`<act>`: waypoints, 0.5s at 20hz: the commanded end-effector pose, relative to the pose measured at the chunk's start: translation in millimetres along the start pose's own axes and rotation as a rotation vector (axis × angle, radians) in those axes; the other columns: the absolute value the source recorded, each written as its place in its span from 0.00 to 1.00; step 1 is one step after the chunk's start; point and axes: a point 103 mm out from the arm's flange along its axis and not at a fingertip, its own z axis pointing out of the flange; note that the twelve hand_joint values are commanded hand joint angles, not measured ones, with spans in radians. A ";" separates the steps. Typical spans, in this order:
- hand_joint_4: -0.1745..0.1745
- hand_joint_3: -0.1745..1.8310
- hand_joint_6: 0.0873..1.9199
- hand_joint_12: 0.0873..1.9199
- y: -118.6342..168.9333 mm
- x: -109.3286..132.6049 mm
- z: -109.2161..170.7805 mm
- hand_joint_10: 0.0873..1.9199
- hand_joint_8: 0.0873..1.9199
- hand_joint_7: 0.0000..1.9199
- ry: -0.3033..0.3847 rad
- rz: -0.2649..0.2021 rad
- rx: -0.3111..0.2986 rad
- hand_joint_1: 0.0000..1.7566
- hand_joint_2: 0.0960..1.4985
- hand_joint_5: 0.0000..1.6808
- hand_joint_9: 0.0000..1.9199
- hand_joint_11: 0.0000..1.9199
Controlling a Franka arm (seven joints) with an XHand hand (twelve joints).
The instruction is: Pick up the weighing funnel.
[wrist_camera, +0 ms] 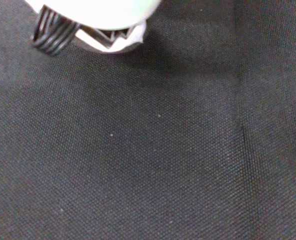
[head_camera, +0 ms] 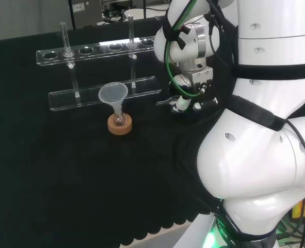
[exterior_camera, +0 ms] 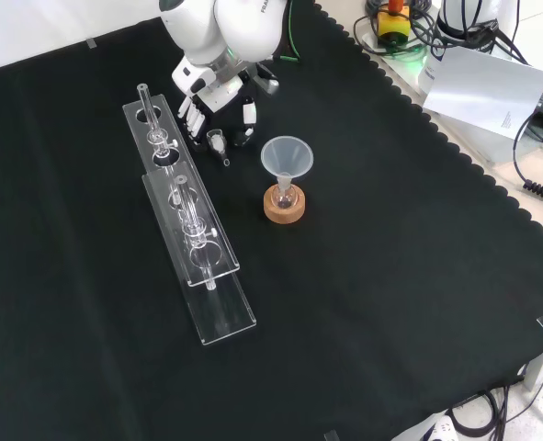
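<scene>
The weighing funnel point(exterior_camera: 219, 143), a small clear scoop with a short stem, lies on the black cloth beside the tube rack. My hand point(exterior_camera: 218, 99) is low over it, fingers point(exterior_camera: 192, 114) on one side and the thumb point(exterior_camera: 250, 111) on the other, with a wide gap between them. In the front view the funnel sits in that gap, near the tips, and no finger curls round it. In the head view the hand point(head_camera: 187, 101) sits under the white wrist, and the funnel's clear tip point(head_camera: 163, 101) pokes out to its left. The wrist view has bare cloth and a blurred white part of the hand point(wrist_camera: 95, 15).
The big funnel point(exterior_camera: 287, 158) stands mouth up in a small flask on a cork ring point(exterior_camera: 284, 208), close to the hand. A clear two-tier tube rack point(exterior_camera: 190, 230) holding upright glass tubes runs along the cloth beside the hand. The arm's white links point(head_camera: 266, 129) fill the head view's right.
</scene>
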 end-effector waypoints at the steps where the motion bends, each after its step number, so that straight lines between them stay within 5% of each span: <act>1: 0.51 0.44 0.35 0.66 0.1 -0.6 0.5 0.24 0.31 0.33 0.003 0.003 0.007 0.57 0.36 0.37 0.38 0.22; 8: 0.55 0.44 0.39 0.66 -0.2 -2.8 0.2 0.24 0.31 0.35 -0.014 0.013 0.004 0.57 0.36 0.40 0.39 0.23; 10: 0.66 0.44 0.41 0.65 -0.4 -2.4 -0.9 0.23 0.31 0.38 -0.033 0.023 -0.002 0.58 0.37 0.46 0.42 0.24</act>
